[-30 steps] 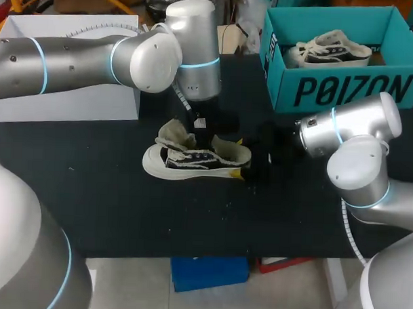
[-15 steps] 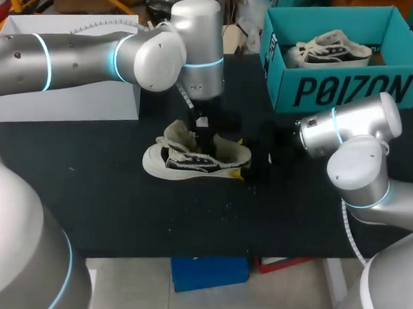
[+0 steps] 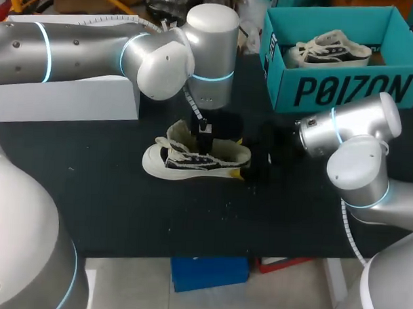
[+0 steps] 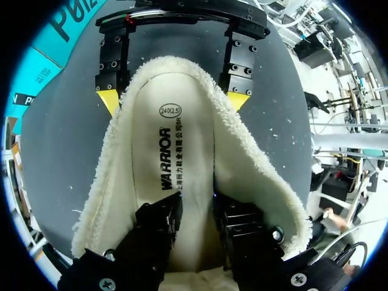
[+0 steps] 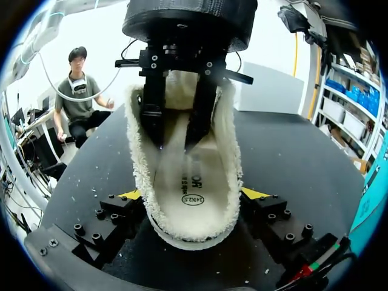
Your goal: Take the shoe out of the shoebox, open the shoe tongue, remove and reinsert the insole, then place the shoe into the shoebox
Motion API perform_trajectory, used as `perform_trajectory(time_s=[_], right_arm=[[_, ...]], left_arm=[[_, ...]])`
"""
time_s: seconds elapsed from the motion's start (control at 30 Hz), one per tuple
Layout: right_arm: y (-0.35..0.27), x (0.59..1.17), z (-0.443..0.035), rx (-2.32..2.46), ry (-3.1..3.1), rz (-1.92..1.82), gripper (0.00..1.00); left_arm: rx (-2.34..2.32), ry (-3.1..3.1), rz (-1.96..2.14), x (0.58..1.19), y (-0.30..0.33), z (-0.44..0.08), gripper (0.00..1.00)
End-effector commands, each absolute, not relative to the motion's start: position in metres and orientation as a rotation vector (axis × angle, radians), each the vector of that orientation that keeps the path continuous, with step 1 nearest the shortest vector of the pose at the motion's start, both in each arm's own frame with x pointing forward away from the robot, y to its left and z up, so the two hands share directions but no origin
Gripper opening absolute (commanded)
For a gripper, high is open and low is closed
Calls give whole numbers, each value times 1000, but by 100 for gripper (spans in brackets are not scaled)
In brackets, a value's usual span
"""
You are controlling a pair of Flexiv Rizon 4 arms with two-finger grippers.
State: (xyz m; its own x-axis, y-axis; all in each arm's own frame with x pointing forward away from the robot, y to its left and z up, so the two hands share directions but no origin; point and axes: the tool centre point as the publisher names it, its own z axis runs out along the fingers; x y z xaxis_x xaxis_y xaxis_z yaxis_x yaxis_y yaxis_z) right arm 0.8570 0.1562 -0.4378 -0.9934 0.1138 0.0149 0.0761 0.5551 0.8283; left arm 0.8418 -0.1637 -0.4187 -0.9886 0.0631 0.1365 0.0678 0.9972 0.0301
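Gripping the shoe (image 3: 196,157) at its heel from both sides, your right tool (image 5: 193,194) holds it. Your left tool (image 4: 197,227) sits inside the shoe over the insole (image 4: 163,163), and you cannot tell whether it grasps.

Robotics lab; silver left arm (image 3: 74,51) and right arm (image 3: 359,166) over a black table (image 3: 110,205)

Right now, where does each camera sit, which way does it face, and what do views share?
Head view: fixed above and behind, looking down on the table; left arm and right arm show.
Left wrist view: on the left wrist, looking into the shoe; left hand shows.
Right wrist view: on the right wrist, facing the shoe's heel; right hand grips it.
Shared: all show the shoe; each wrist view shows the other hand.
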Motion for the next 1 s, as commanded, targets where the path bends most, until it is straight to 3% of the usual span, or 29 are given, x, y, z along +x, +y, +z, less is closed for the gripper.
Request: perform_trajectory(time_s=[0.03, 0.23, 0.4, 1.0], right_arm=[[157, 858, -440, 170, 2735, 1452, 0], [157, 858, -440, 170, 2735, 1452, 0], [157, 858, -440, 170, 2735, 1452, 0], [157, 858, -440, 170, 2735, 1452, 0]], left_arm=[[-115, -3115, -112, 832, -165, -423, 32], [-80, -3207, -213, 834, -163, -433, 26], [-76, -3285, -278, 840, -156, -437, 31], [-200, -3621, -277, 883, -142, -434, 31]])
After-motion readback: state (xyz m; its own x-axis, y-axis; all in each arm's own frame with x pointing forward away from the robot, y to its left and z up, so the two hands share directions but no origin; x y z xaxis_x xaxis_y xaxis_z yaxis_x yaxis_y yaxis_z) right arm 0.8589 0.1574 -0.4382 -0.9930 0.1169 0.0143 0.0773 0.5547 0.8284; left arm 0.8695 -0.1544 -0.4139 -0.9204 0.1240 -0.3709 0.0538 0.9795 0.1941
